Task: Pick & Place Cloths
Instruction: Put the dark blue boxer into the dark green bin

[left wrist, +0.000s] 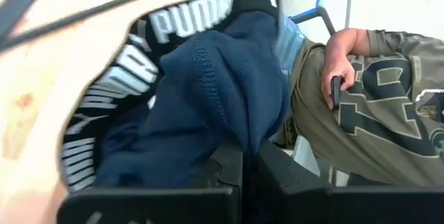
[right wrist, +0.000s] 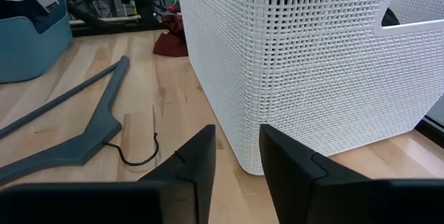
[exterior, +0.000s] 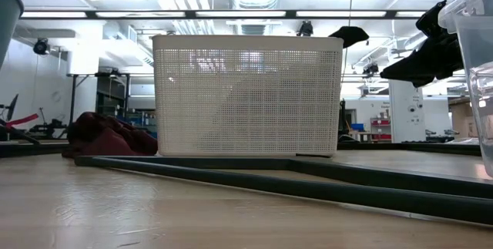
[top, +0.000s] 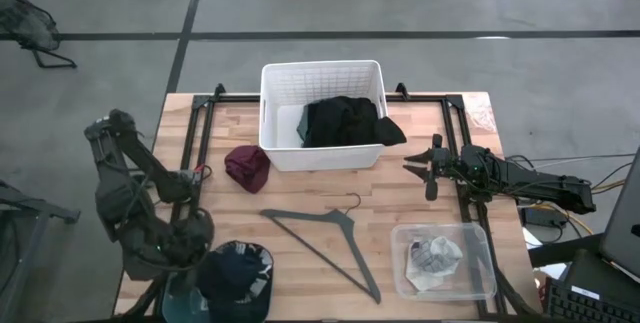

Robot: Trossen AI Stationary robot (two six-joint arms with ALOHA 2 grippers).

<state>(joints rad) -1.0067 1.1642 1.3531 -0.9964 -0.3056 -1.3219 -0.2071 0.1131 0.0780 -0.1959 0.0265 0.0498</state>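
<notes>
Clamping navy Puma garment (left wrist: 208,92) in left gripper (left wrist: 250,158) at lower left, lifting toward white basket (top: 285,83) next; right gripper (right wrist: 236,151) idling slightly parted, empty.

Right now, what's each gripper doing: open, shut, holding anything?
Left gripper: shut on the navy cloth, at the table's near left corner.
Right gripper: open, empty, beside the basket.

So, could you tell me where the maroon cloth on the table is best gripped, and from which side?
Grip the maroon cloth at its bunched top, coming straight down from above. It lies crumpled in a low heap on the bare wood, just apart from the white basket, so raised folds probably give the fingers fabric to pinch.
</notes>
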